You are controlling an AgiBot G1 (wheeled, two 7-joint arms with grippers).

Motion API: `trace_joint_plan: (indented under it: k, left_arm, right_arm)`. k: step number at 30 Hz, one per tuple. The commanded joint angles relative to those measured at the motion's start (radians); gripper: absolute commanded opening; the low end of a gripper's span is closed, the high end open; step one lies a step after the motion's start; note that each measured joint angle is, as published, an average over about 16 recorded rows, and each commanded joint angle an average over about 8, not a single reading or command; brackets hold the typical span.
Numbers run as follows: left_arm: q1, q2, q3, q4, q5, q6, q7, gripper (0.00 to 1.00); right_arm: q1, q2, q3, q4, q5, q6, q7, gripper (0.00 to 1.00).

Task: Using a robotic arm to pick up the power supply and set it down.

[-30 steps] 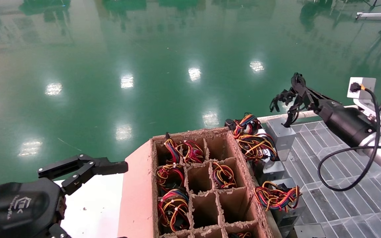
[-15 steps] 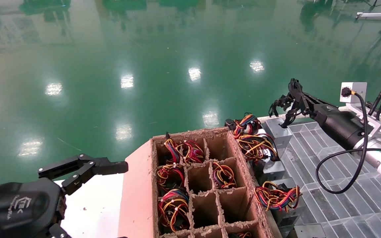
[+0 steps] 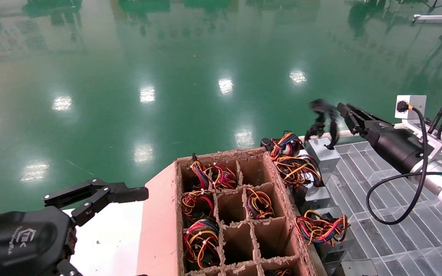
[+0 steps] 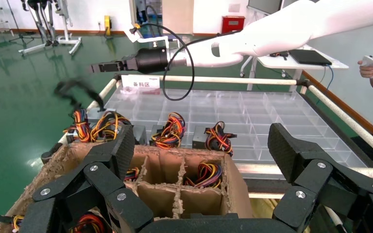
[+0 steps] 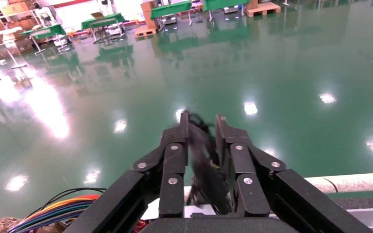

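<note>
The right gripper (image 3: 345, 111) hung above the clear tray's (image 3: 390, 214) far corner, jaws parted narrowly around nothing. The power supply (image 3: 324, 154) sat on that corner, its black cables (image 3: 322, 120) just beyond the fingertips. The left gripper (image 3: 102, 195) stayed parked, spread wide.

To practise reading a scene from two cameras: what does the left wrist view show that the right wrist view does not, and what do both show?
Only the left wrist view shows the left gripper, fingers spread wide above the cardboard divider box, plus the clear compartment tray and part of the white robotic arm. Only the right wrist view looks along the right gripper from behind, its fingers set a little apart around dark, blurred cables. Both show the black cable bundle of the power supply, some coloured wire bundles and the green floor.
</note>
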Motion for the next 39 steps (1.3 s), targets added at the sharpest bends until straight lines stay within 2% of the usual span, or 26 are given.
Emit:
trace_joint_plan:
  k: [1,8,13,39]
  left_arm:
    - [0.0,0.0,0.0,0.0,0.0,0.0,0.0,1.0]
    - [0.0,0.0,0.0,0.0,0.0,0.0,0.0,1.0]
    - [0.0,0.0,0.0,0.0,0.0,0.0,0.0,1.0]
    - [0.0,0.0,0.0,0.0,0.0,0.0,0.0,1.0]
  right_arm:
    - [0.0,0.0,0.0,0.0,0.0,-0.001,0.001,1.0]
    - [-0.002,0.003,-0.001,0.006,0.0,-0.006,0.005,1.0]
    - [-0.02,0.02,-0.007,0.061,0.006,-0.031,0.029,1.0]
    - [-0.202,0.197,-0.069,0.608,0.061,-0.281,0.268,1.0]
